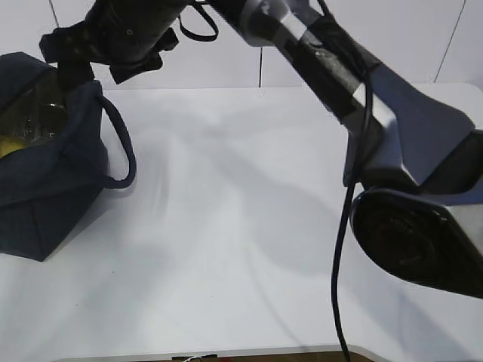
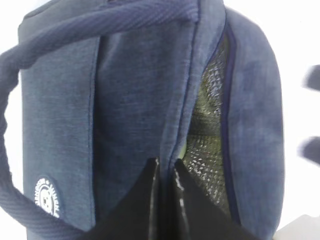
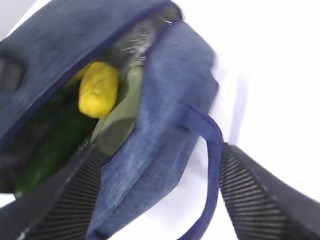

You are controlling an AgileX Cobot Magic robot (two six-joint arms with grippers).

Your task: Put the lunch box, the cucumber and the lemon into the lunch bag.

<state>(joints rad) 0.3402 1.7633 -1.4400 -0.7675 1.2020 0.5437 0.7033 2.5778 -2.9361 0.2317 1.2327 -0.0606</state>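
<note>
The navy lunch bag (image 1: 53,173) stands at the table's left edge with its top open. Inside it lie the yellow lemon (image 3: 99,90), the dark green cucumber (image 3: 52,147) and the lunch box with its sage-green lid (image 3: 122,112); the lemon (image 1: 7,145) also shows in the exterior view. My left gripper (image 2: 165,165) is shut on the fabric rim of the lunch bag (image 2: 130,100) beside its silver lining. My right gripper (image 3: 160,150) is open just above the bag's near wall (image 3: 165,100), and one loop handle (image 3: 212,165) hangs between its fingers. In the exterior view the right gripper (image 1: 98,68) hovers over the bag's top.
The right arm (image 1: 362,98) reaches across the white table (image 1: 249,226) from the right, and its cable (image 1: 339,264) hangs down in front. The loop handle between the right gripper's fingers droops over the tabletop. The left arm is outside the exterior view.
</note>
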